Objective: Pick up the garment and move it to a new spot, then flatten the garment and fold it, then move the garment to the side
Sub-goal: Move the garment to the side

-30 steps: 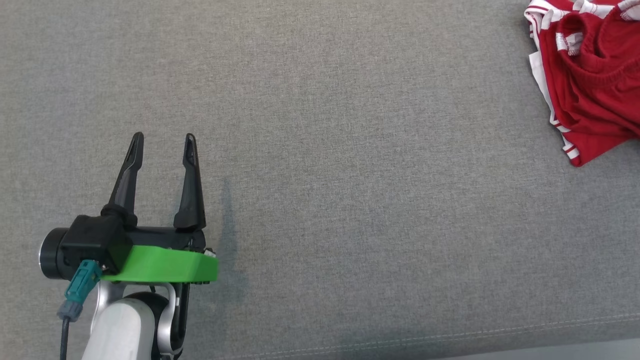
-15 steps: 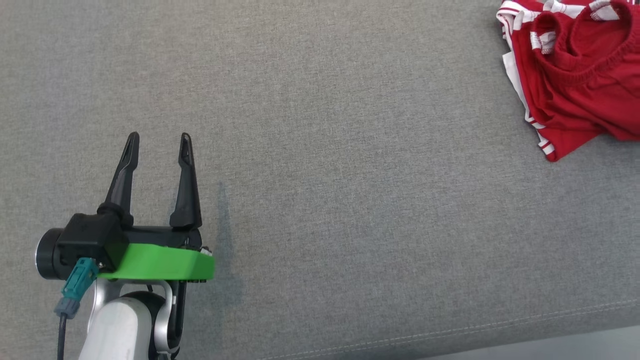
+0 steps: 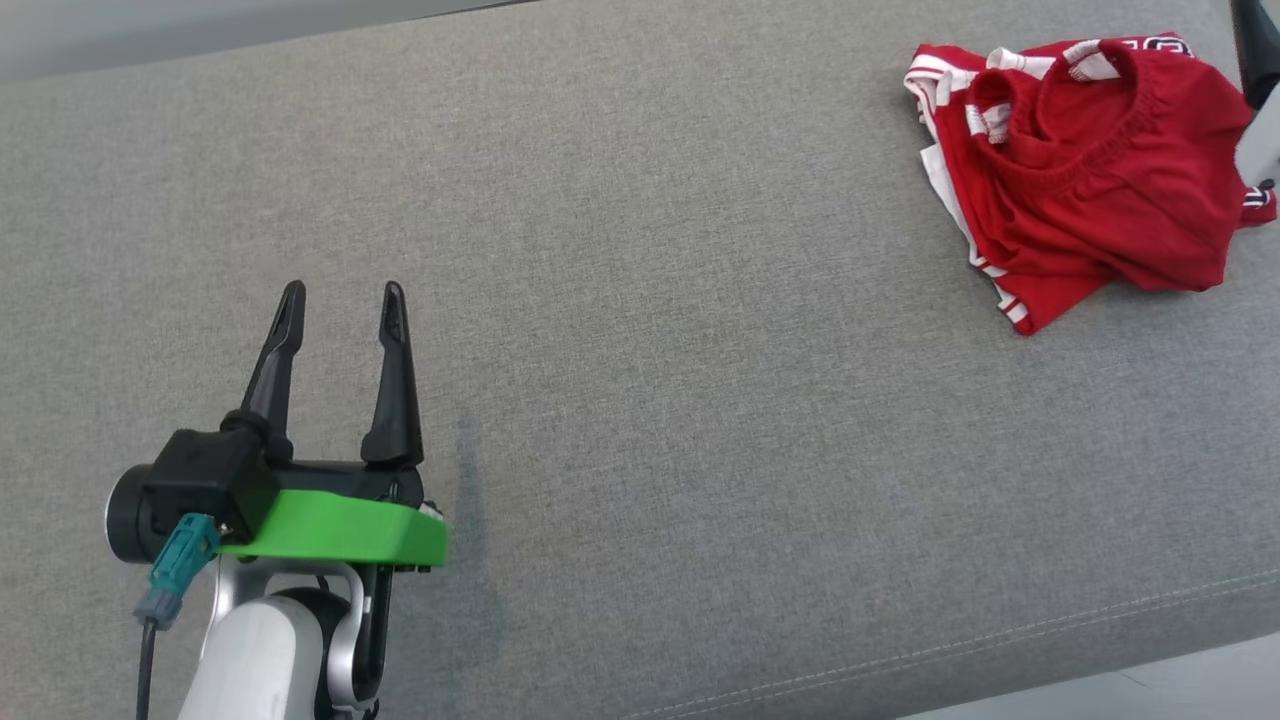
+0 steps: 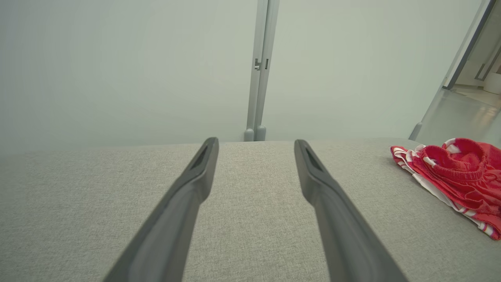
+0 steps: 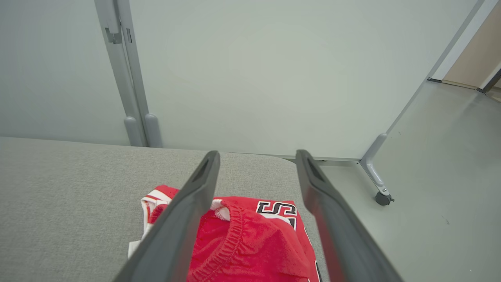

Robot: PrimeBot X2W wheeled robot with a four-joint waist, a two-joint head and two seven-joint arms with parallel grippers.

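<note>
Directly beneath the right claw point(image 5: 257, 154), the garment point(image 5: 254, 243) is lying in a crumpled heap on the worktop point(image 5: 58, 196). It is red with white stripes along its edges, a gathered elastic band is facing up, and a black-and-white printed mark is showing at the fold farthest from the claw's wrist. This claw's two fingers are standing wide apart and gripping nothing. They are reaching over the cloth, with their tips lying past its far edge.

The left claw point(image 3: 342, 292) is hovering over bare grey fabric, well apart from the garment, which is sitting ahead of it and far off to its right. Its fingers are likewise spread and carrying nothing. Just behind them, a green bracket point(image 3: 335, 530) is wrapping the wrist, and a teal plug point(image 3: 180, 560) with a dark cable is hanging at its left side.

Beyond both claws' fingertips, pale partition panels point(image 5: 254, 70) are standing past the worktop's far edge, joined by a grey post point(image 4: 260, 70). To the right claw's right, the floor point(image 5: 438, 156) is showing, with a small caster point(image 5: 382, 198) resting on it under a panel foot.
</note>
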